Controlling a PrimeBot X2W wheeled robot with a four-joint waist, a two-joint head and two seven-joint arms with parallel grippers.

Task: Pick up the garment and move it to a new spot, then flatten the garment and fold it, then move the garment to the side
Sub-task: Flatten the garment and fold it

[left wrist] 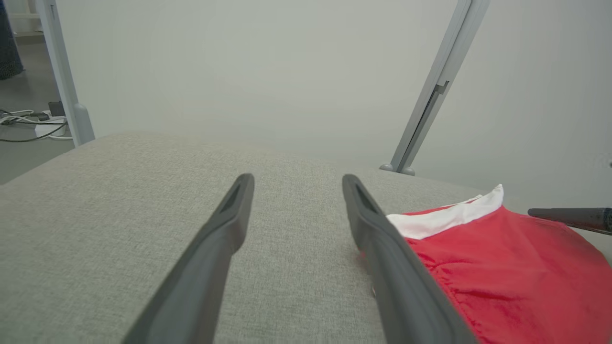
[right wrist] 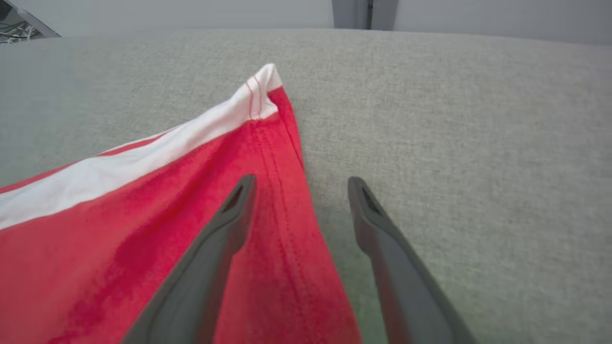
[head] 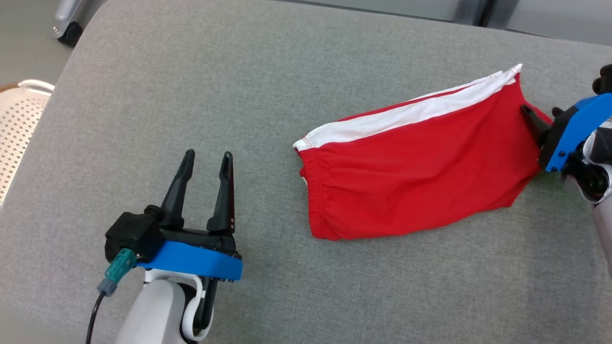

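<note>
– Two grippers, both spread wide and gripping nothing. Where does the garment (head: 411,177) lie?

– On the right half of the grey cushion (head: 215,71), flat, and it looks folded over on itself, with the white stripe (head: 406,114) along its far edge. The left gripper (head: 208,154) sits well apart from it, over bare cushion.

– And the right gripper (right wrist: 301,181)?

– At the garment's right end, straddling the stitched hem (right wrist: 279,157). One finger (right wrist: 224,229) is over red cloth, the other over the cushion. I cannot tell whether the tips touch the fabric.

– Which step is this?

– My guess is taking hold to shift it aside, since the fold looks done.

– How should it be done well?

– Press the tips down to the cushion first, so that closing gathers every layer. Catch only the top one and the fold opens. Pinch on the hem, where the seam is thick. Then drag low rather than lift high, because a hold at one end lets the elastic waistband (head: 311,177) end trail and bunch. The left gripper could support that end.
</note>
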